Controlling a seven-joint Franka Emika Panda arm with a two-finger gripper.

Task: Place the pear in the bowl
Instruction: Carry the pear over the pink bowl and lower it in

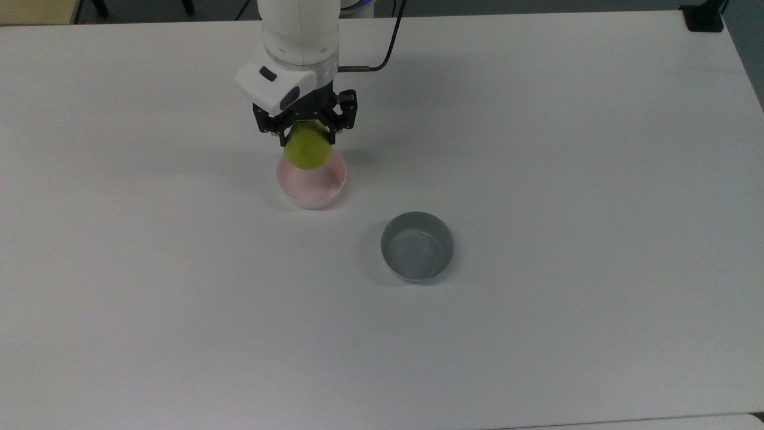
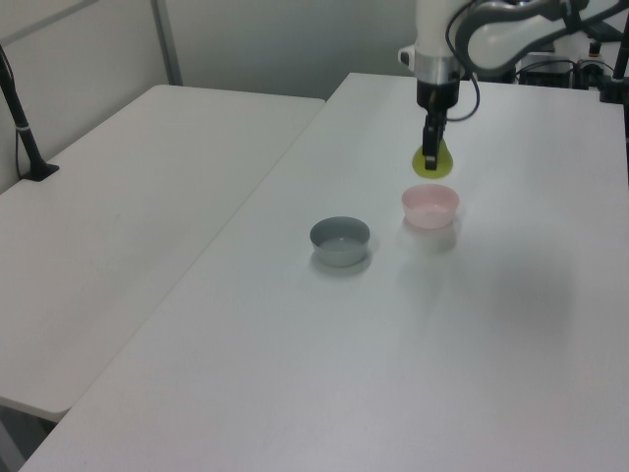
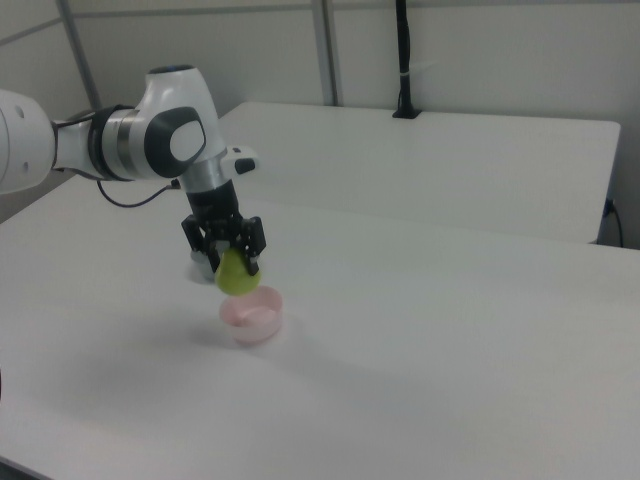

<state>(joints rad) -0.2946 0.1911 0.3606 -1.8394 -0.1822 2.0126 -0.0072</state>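
The gripper [image 1: 307, 134] pinches the pear [image 1: 308, 149] between its fingers, holding it in the air above the pink bowl [image 1: 313, 186] on the white surface [image 1: 537, 179]. The left view shows a clear gap between pear [image 3: 236, 274] and bowl [image 3: 252, 318], whereas the top view overlaps them. A grey bowl [image 1: 417, 246] stands well apart.

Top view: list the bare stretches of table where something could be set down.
Free: the whole stretch below the grey bowl, and the wide area on the top view's right. The top view's far left is bare too. Crowded: where the gripper holds the pear above the pink bowl.
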